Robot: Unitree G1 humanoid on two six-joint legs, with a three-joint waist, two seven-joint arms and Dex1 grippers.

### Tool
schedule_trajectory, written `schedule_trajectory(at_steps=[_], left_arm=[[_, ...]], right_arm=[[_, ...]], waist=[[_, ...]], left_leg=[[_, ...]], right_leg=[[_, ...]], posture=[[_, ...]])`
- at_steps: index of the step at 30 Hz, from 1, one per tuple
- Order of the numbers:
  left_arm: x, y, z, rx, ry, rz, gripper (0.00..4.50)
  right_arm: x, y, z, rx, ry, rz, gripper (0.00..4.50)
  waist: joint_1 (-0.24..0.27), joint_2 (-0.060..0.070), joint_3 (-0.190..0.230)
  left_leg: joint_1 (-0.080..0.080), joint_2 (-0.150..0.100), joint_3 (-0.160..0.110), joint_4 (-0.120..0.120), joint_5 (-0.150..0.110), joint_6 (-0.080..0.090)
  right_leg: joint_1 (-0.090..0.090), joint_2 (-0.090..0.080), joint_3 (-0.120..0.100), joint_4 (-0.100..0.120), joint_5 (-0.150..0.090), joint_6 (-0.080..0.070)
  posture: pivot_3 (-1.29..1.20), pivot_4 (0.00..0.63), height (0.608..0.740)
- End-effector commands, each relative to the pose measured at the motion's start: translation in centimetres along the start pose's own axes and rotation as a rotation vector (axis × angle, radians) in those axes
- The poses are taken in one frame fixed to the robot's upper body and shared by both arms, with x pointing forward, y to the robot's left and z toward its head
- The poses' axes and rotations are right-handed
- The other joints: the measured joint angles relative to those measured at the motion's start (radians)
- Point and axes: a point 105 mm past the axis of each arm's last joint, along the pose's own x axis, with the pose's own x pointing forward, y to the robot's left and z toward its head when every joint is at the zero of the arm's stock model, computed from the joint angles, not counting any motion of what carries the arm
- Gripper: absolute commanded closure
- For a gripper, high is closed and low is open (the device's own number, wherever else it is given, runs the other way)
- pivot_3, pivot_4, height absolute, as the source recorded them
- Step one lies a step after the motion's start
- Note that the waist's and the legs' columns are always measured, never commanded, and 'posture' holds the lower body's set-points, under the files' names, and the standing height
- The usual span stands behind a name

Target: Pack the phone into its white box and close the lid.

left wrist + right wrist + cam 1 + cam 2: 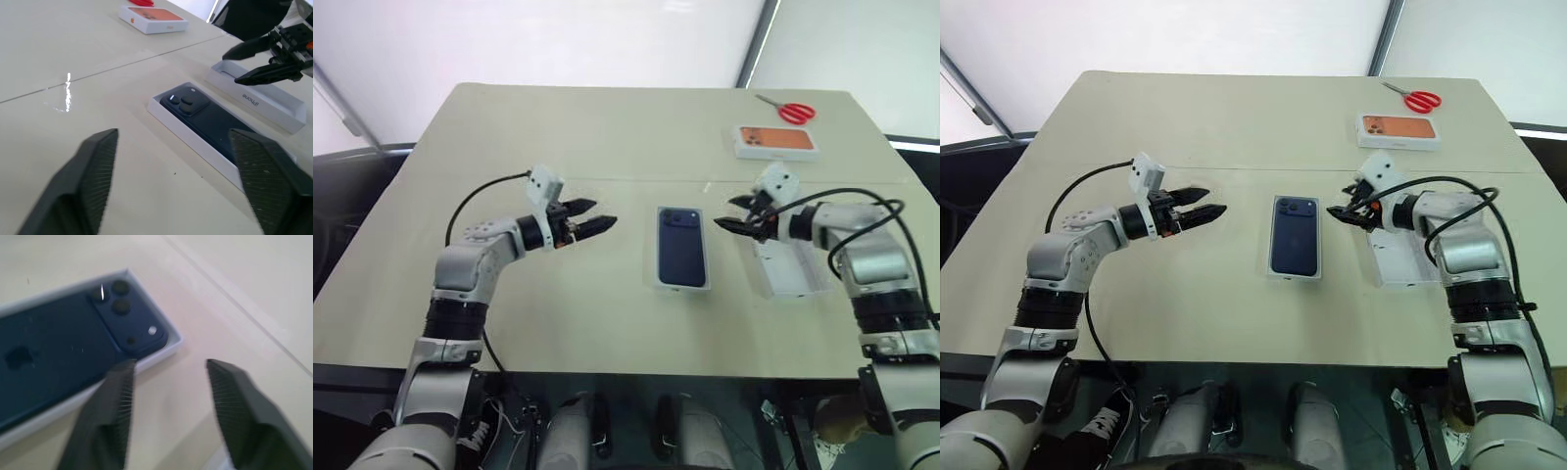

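The phone [681,245] lies back-up in the white box [682,284] at the middle of the surface [607,127], camera cluster toward the far end, so packing looks done and the lid [788,269] is what remains. The lid lies open side up just right of the box, under the right arm. The main risk from here, as I judge it, is the lid: it is shallow and light, and a pinch on one thin wall could tilt it or let it slip while it is turned over. If it comes down skewed, its rim could catch the box's edge and push the box and phone sideways instead of seating. A jaw sweeping low could also nudge the box, since both grippers are close to it. The orange-picture box [776,141] and the red scissors [790,110] at the far right are well apart and no concern. The left gripper [597,217] hangs above the surface left of the box, pointing roughly level toward it, jaws spread wide and holding nothing. The right gripper [732,213] hangs over the lid's far end, angled down and toward the box, jaws apart and likewise holding nothing; the right wrist view shows its tips just beside the box's camera-end corner.
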Motion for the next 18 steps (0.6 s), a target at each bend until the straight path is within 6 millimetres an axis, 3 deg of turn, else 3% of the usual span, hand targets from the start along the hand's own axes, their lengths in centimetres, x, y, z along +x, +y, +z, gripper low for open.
schedule_trajectory(at_steps=[1,5,8,13,18], left_arm=[[-0.7,-0.1,1.7,0.084,-0.051,-0.026,0.00],[-1.3,-0.3,1.5,0.109,-0.023,-0.060,0.00],[-1.5,-0.6,2.1,0.181,-0.065,-0.076,0.00],[-1.8,-1.9,1.6,0.317,-0.077,-0.129,0.00],[-2.3,-2.8,0.6,0.380,-0.063,-0.185,0.00]], right_arm=[[-1.6,0.8,-1.0,-0.021,0.072,-0.031,0.02],[-3.2,-0.2,-2.4,0.071,0.180,-0.149,0.02],[-4.4,-0.8,-2.3,0.192,0.227,-0.201,0.02],[-4.7,1.6,-3.6,0.336,0.329,-0.169,0.02],[-4.9,1.4,-3.7,0.391,0.394,-0.247,0.02]], waist=[[0.002,0.000,0.000],[-0.003,0.000,0.000],[-0.002,0.001,0.000],[-0.002,0.001,0.000],[0.001,0.001,0.000]], left_leg=[[0.000,0.000,0.000,0.000,0.000,0.000],[0.000,-0.001,0.001,0.000,0.000,0.000],[0.000,0.000,0.001,0.000,0.000,0.000],[-0.001,0.000,0.001,-0.001,0.000,0.000],[-0.001,0.000,0.001,-0.001,-0.001,-0.002]], right_leg=[[0.000,-0.001,0.000,0.000,0.000,0.000],[-0.001,-0.002,0.000,0.000,0.000,0.000],[-0.002,-0.002,0.001,0.000,0.001,-0.001],[-0.002,-0.002,0.001,0.000,0.000,-0.002],[-0.003,-0.003,0.001,0.000,0.001,-0.003]], posture=[[0.00,0.150,0.738],[0.00,0.150,0.738],[0.00,0.150,0.738],[0.00,0.150,0.738],[0.00,0.150,0.738]])
